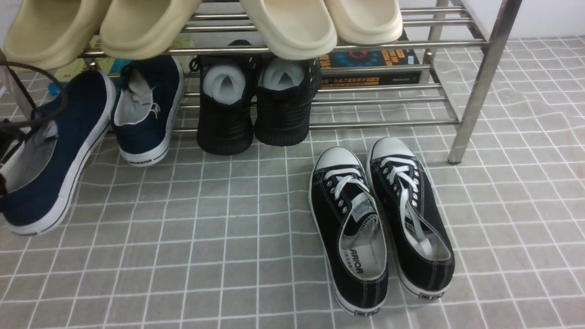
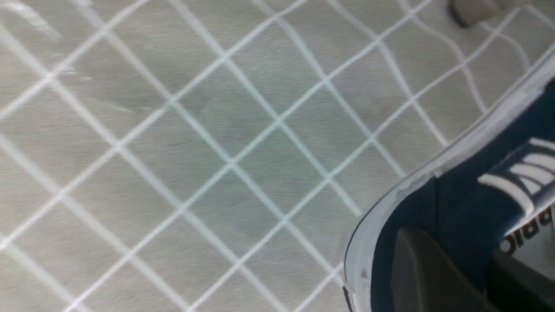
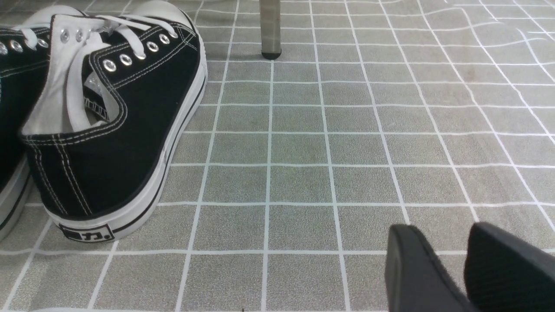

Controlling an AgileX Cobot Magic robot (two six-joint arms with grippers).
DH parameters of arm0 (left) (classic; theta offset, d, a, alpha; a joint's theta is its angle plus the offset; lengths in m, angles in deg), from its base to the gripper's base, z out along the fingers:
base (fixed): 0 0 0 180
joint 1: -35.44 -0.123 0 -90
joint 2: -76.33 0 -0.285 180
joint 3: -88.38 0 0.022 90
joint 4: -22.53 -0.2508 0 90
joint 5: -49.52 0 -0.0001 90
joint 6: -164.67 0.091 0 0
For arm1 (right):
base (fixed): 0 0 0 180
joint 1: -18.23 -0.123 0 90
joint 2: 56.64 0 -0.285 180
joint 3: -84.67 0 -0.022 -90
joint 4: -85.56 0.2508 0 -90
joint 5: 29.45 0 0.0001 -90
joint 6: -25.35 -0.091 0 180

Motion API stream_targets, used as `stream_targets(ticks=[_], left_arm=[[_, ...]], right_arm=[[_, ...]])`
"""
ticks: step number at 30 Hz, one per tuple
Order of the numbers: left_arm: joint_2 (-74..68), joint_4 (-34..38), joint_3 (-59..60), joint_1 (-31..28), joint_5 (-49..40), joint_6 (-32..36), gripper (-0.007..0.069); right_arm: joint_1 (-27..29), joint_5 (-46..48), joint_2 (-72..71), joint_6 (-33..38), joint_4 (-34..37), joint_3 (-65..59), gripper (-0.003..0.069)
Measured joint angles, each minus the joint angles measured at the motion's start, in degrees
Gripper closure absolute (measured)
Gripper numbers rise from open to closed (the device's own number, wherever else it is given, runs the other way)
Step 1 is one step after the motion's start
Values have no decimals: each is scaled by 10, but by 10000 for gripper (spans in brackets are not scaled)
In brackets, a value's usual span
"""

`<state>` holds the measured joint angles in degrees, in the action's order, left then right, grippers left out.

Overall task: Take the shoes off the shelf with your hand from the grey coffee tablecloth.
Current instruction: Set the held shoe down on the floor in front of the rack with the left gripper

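Navy canvas is what the left gripper (image 2: 466,264) has hold of: its jaws are pinched on the heel wall of one of the shoes (image 1: 59,155), which sits tilted at the far left over the grey coffee tablecloth (image 1: 237,237), toe up by the shelf (image 1: 485,73). Its twin (image 1: 151,132) leans on the lower bars with the heel sticking out over the front one, right beside the black knit pair (image 1: 283,119), cream slippers (image 1: 292,27) sit on the top tier, and the black lace-ups (image 1: 347,219) lie out front on the cloth. Right gripper (image 3: 451,260) hangs low near the lace-ups, fingers only a little apart and gripping nothing.
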<state>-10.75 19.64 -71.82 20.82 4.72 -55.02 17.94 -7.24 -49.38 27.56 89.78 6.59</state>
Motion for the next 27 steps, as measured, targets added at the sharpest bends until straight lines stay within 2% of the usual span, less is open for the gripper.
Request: stream_targets(ticks=[4,7,12,20,25,27], left_arm=[[42,-59,58,1,-21,-49,575],[63,-71,102,0,-24,-72,575],[81,-77,194,0,24,-120,575],[59,-86,231,0,72,-128,567],[55,-99,223,0,67,-106,501],[55,-105,190,0,36,-85,412]], right_arm=[[0,0,0,0,0,0,445],[0,0,0,0,0,0,442],[0,0,0,0,0,0,435],[0,0,0,0,0,0,428],[0,0,0,0,0,0,423],[0,0,0,0,0,0,421]])
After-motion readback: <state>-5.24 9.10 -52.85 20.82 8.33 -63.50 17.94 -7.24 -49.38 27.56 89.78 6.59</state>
